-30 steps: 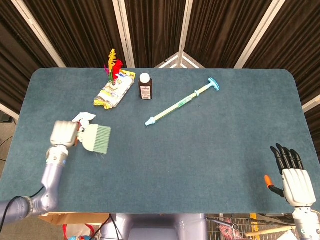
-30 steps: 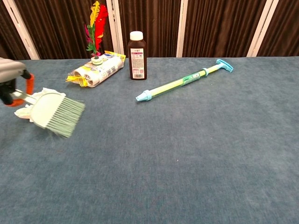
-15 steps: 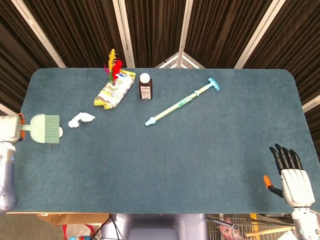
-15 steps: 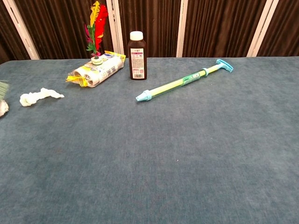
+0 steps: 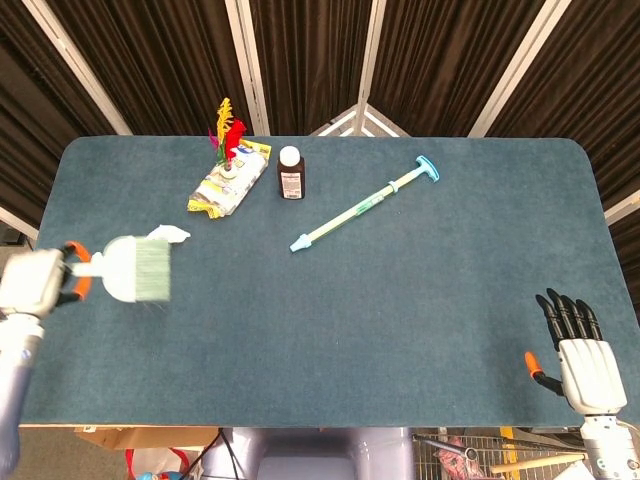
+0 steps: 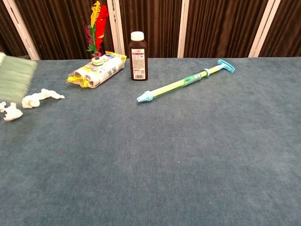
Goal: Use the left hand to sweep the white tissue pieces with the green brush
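Observation:
My left hand (image 5: 35,285) grips the handle of the green brush (image 5: 135,270) at the table's left edge. In the head view the brush head covers most of the white tissue, and only a tip of tissue (image 5: 170,233) shows at its upper right. From the chest view the blurred bristles (image 6: 14,77) hang above the table at the far left, over two white tissue pieces (image 6: 41,97) (image 6: 11,113). My right hand (image 5: 580,350) rests open near the front right corner, fingers straight, holding nothing.
A yellow packet (image 5: 228,180) with a red and yellow feather flower (image 6: 96,23) lies at the back left. Beside it stands a brown bottle (image 5: 291,172). A long teal and yellow rod (image 5: 365,203) lies diagonally past the middle.
The brush swung from right of the tissue out to the far left edge, then came back right and now hangs over the tissue. A small tissue piece now lies apart, nearer the left edge.

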Tool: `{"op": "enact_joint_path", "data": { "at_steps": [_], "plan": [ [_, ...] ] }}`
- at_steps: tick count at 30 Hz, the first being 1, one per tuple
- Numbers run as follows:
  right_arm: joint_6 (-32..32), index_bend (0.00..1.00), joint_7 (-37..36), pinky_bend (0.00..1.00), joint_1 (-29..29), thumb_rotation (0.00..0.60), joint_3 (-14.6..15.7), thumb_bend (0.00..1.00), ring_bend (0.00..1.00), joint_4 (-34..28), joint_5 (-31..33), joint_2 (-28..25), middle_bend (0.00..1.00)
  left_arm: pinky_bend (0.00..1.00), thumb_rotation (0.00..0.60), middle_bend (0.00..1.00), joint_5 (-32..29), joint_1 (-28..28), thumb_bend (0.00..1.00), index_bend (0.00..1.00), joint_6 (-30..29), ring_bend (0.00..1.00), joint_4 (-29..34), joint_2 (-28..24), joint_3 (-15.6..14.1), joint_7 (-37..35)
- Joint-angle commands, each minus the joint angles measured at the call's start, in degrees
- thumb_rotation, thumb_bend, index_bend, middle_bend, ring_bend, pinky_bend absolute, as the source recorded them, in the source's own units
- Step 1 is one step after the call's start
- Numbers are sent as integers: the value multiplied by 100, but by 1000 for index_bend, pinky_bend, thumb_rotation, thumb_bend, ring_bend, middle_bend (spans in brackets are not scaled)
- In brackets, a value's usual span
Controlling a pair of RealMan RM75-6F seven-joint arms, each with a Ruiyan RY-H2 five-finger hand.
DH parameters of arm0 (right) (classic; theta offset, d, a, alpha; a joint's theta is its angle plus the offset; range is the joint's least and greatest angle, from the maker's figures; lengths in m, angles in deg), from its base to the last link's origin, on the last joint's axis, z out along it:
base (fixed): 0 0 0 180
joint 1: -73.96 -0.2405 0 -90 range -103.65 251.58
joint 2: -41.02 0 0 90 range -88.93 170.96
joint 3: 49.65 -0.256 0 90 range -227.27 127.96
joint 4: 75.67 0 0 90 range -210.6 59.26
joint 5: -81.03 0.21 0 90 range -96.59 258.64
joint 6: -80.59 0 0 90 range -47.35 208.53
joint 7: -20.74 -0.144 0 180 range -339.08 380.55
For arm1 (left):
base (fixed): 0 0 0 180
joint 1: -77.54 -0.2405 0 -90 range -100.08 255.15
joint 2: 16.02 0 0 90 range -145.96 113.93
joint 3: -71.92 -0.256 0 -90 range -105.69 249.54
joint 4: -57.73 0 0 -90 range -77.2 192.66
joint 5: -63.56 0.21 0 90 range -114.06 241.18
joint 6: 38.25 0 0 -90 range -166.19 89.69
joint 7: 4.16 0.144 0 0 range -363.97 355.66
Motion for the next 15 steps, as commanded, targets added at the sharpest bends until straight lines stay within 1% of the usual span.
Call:
{"op": "enact_joint_path", "data": {
  "at_steps": [1,3,4,6,7,8,9,10,11,12,13,14,15],
  "plan": [
    [-18,0,5,0,7,600,4,376,0,-6,-15,-3,0,1000,600,1000,240,-120,734,771,95,1000,494,326,-330,315],
    [-13,0,1,0,10,600,6,376,0,0,-5,-4,0,1000,600,1000,246,-103,715,753,140,1000,466,653,-379,432],
    [-1,0,2,0,10,600,5,376,0,1,12,-5,0,1000,600,1000,215,-106,691,728,149,1000,450,847,-389,463],
    [21,0,3,0,11,600,5,376,0,-3,41,-17,0,1000,600,1000,185,-121,599,642,127,1000,423,1123,-383,484],
    [27,0,1,0,11,600,6,376,0,-6,48,-23,0,1000,600,991,198,-126,501,559,119,996,406,1215,-392,501],
    [30,0,-5,0,13,600,5,376,0,-10,58,-32,0,1000,600,970,231,-132,379,464,114,981,364,1324,-428,561],
    [30,0,-15,0,16,600,4,376,0,-14,64,-38,0,998,600,949,250,-136,296,405,111,964,339,1370,-453,608],
    [27,0,-34,0,18,600,3,376,0,-19,66,-46,0,985,600,904,277,-138,186,324,134,927,319,1401,-512,692],
    [26,0,-49,0,20,600,3,376,0,-20,67,-53,0,960,600,847,292,-142,109,260,153,878,308,1389,-573,790],
    [27,0,-55,0,21,600,4,375,0,-18,67,-58,0,935,600,804,310,-151,76,221,152,841,306,1362,-614,856],
    [30,0,-61,0,22,600,6,375,0,-18,69,-62,0,888,600,731,337,-166,50,162,135,783,308,1329,-646,900],
    [36,0,-71,0,20,600,6,376,0,-18,71,-67,0,829,600,650,393,-196,39,105,97,721,317,1271,-685,932],
    [40,0,-77,0,19,600,7,376,0,-19,71,-70,0,783,600,593,439,-226,37,74,53,678,321,1216,-710,941]
  ]
}}
